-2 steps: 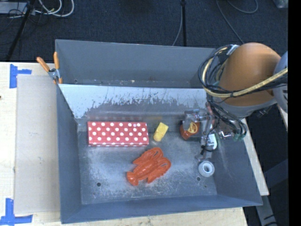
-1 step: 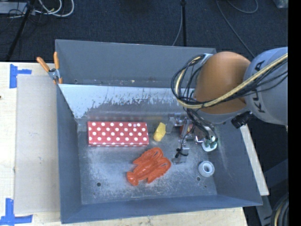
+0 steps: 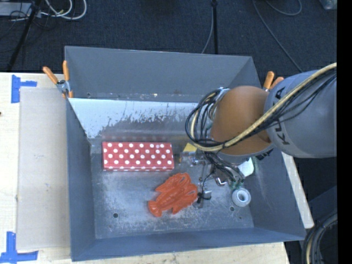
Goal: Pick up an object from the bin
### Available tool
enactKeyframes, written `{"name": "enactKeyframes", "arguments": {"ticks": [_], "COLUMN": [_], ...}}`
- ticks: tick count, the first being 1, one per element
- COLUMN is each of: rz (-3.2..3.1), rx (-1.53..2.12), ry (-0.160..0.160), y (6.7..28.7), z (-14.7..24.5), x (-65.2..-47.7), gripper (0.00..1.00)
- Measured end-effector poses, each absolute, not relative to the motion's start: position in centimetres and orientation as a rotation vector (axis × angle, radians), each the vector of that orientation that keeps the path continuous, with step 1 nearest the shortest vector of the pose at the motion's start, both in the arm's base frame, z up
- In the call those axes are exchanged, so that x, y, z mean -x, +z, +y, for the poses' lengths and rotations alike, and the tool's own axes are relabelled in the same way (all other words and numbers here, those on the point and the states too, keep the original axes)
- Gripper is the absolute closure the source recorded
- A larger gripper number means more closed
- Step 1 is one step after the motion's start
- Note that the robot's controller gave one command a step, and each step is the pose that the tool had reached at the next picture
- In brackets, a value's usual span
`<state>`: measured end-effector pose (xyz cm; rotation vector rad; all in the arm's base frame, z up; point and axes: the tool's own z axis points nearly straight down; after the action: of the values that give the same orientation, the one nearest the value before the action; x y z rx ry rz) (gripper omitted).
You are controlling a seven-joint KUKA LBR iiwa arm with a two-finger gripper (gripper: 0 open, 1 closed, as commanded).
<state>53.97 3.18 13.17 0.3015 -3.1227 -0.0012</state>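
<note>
My gripper [image 3: 204,190] hangs low in the bin's right half, below the orange dome on the wrist. It is right against the right-hand end of an orange-red, lumpy rubber toy [image 3: 173,194] that lies on the bin floor near the front middle. A small white ring-shaped roll [image 3: 240,197] lies just to the gripper's right. Part of a white thing [image 3: 247,167] shows above the roll, under the arm.
A red box with white polka dots [image 3: 138,155] lies flat at the back left of the floor. A bit of a yellow thing [image 3: 190,147] peeks out at the box's right end, under the cables. The arm covers the bin's right back corner.
</note>
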Motion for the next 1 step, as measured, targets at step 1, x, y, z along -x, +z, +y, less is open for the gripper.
{"name": "enactKeyframes", "arguments": {"ticks": [1], "rz": [-3.100], "rx": [-0.518], "ry": [-0.001], "y": [9.22], "z": [1.19], "x": [-53.53], "gripper": [0.00]}}
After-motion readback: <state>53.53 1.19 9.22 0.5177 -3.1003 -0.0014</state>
